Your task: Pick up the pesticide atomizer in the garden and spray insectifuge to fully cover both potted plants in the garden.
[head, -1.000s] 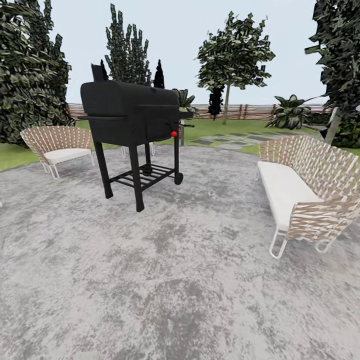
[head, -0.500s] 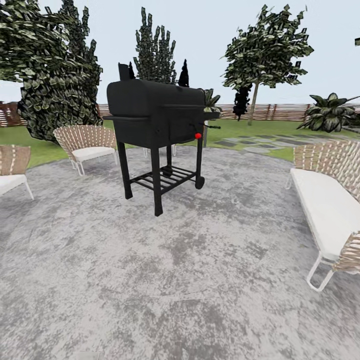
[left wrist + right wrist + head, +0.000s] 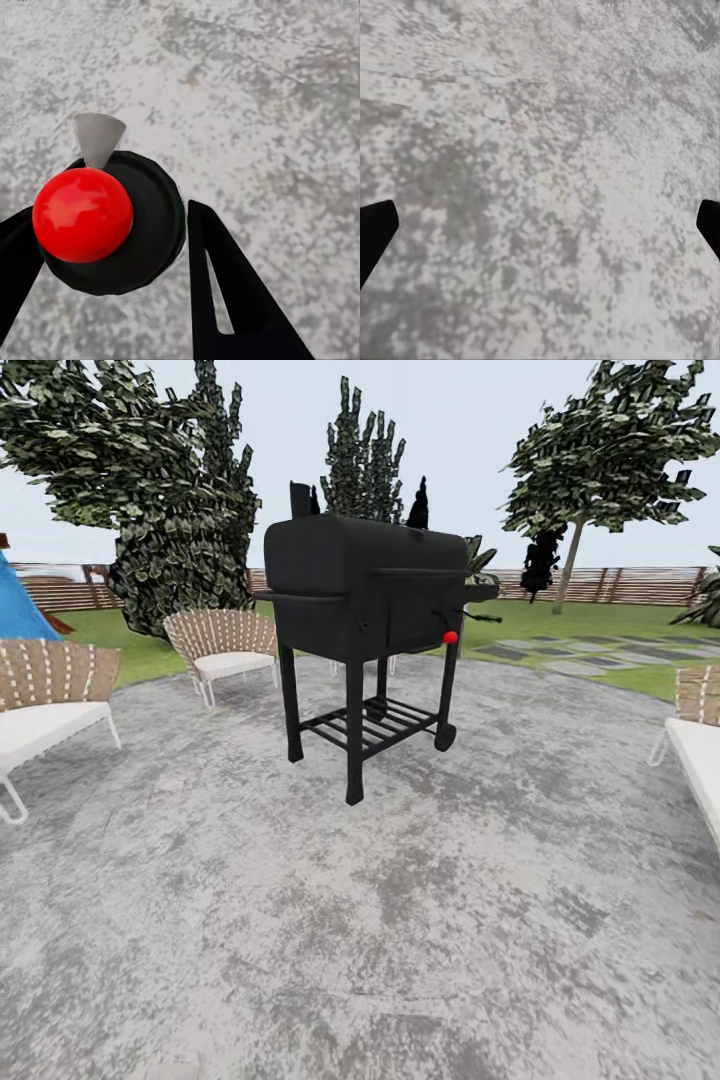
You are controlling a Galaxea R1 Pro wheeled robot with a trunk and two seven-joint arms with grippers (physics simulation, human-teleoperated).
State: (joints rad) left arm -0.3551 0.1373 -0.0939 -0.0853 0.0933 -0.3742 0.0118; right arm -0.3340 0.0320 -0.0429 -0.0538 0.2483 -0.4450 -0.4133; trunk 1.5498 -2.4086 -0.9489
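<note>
In the left wrist view a round dark top with a red ball and a small grey nozzle, the pesticide atomizer (image 3: 146,232) seen from above, sits between the two black fingers of my left gripper (image 3: 109,214), which is shut on it over speckled stone. My right gripper (image 3: 540,225) is open, its dark fingertips far apart at the picture's edges, with bare stone between them. The head view looks across the garden's round grey patio (image 3: 400,920) to the lawn (image 3: 600,625) and the slat fence (image 3: 620,585). The potted plants are out of view.
A black barbecue grill (image 3: 365,595) on legs stands mid-patio ahead. Wicker chairs stand at the left (image 3: 45,700) and behind the grill's left (image 3: 222,645); a white-cushioned sofa (image 3: 700,750) shows at the right edge. Trees line the lawn. A blue shape (image 3: 18,605) is at far left.
The whole head picture has shifted right, so the camera has turned left: the grill sits further right, the sofa has slid nearly out, and a left chair and a blue shape have come in.
</note>
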